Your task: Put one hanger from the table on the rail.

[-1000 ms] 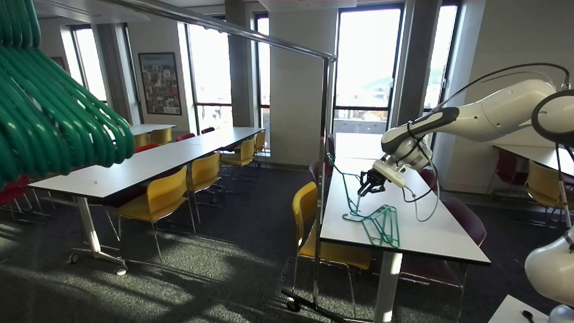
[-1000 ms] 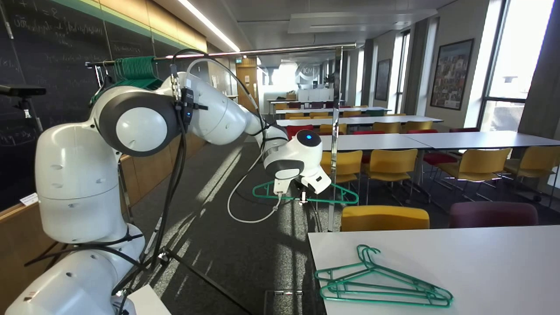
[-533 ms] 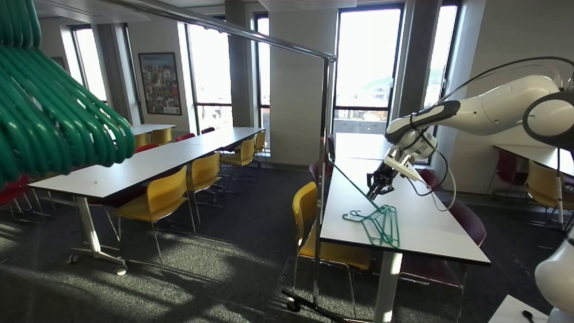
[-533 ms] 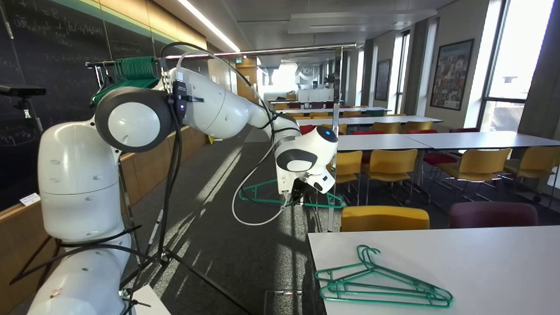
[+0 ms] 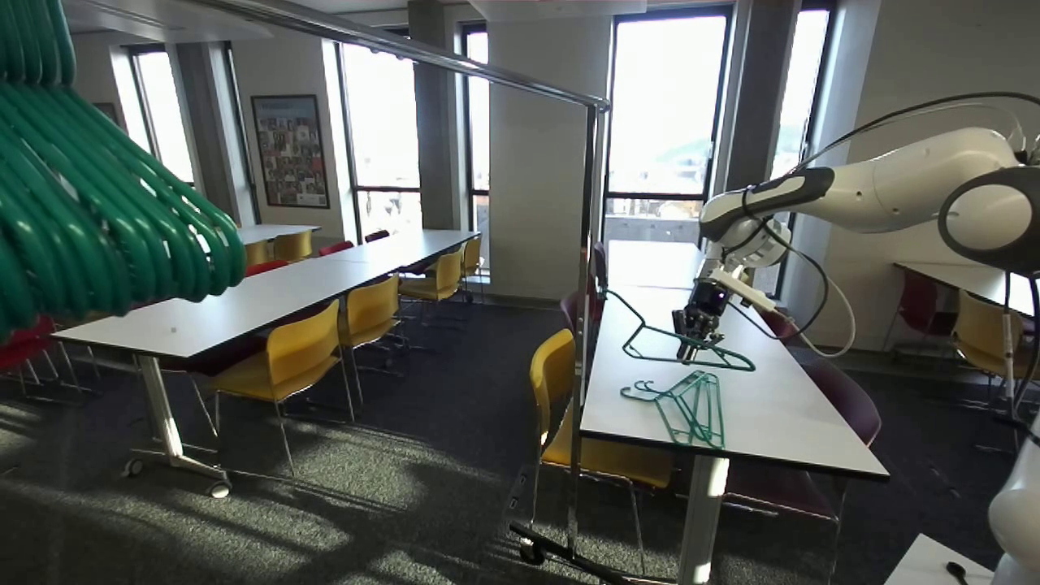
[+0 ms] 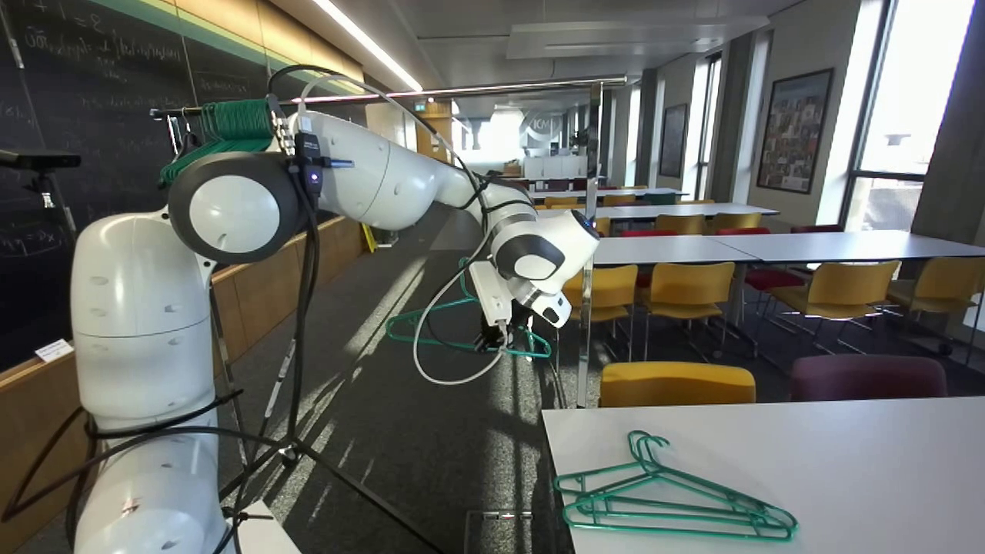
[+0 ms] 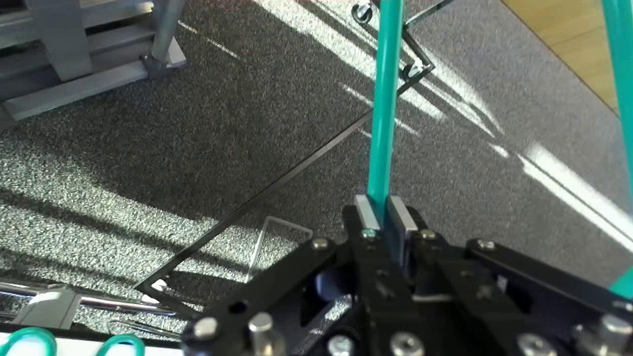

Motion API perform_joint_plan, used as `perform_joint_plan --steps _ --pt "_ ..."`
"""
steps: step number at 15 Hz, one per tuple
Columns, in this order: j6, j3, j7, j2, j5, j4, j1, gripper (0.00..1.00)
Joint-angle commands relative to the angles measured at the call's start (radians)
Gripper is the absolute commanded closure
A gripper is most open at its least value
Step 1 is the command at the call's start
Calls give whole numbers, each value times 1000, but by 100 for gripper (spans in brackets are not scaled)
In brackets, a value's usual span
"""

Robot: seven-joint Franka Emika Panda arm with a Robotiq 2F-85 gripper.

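My gripper [image 7: 380,212] is shut on one bar of a green hanger [image 7: 383,113], which hangs in the air. In an exterior view the hanger [image 5: 642,356] shows its triangle beside the gripper [image 5: 687,355], its hook reaching up and left. The wrist partly covers the hanger [image 6: 431,307] in an exterior view. Above it runs the rail [image 5: 487,71], a grey metal bar, seen also as the rail [image 6: 500,88]. On the white table [image 6: 885,462] lie two other green hangers [image 6: 692,482], overlapping one another.
A dense bunch of green hangers [image 5: 97,219] fills one end of the rail. The rack's upright [image 5: 587,244] stands beside the table edge. A yellow chair [image 6: 677,385] is tucked near the table. Loose cables [image 6: 415,346] loop around the wrist.
The hanger in my grip has turned from edge-on to showing its broad triangle. The wrist has rotated and shifted, and the hanger has swung left in an exterior view. The grip is unchanged.
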State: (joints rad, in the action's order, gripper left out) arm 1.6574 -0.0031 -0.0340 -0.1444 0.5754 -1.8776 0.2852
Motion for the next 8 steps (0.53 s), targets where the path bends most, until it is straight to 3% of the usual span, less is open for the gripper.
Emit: perform_joint_plan --steps 1,8 --pt "-79 -60 -43 -17 82 61 -30 97" --pt "-283 -110 -190 -91 239 167 -11 97"
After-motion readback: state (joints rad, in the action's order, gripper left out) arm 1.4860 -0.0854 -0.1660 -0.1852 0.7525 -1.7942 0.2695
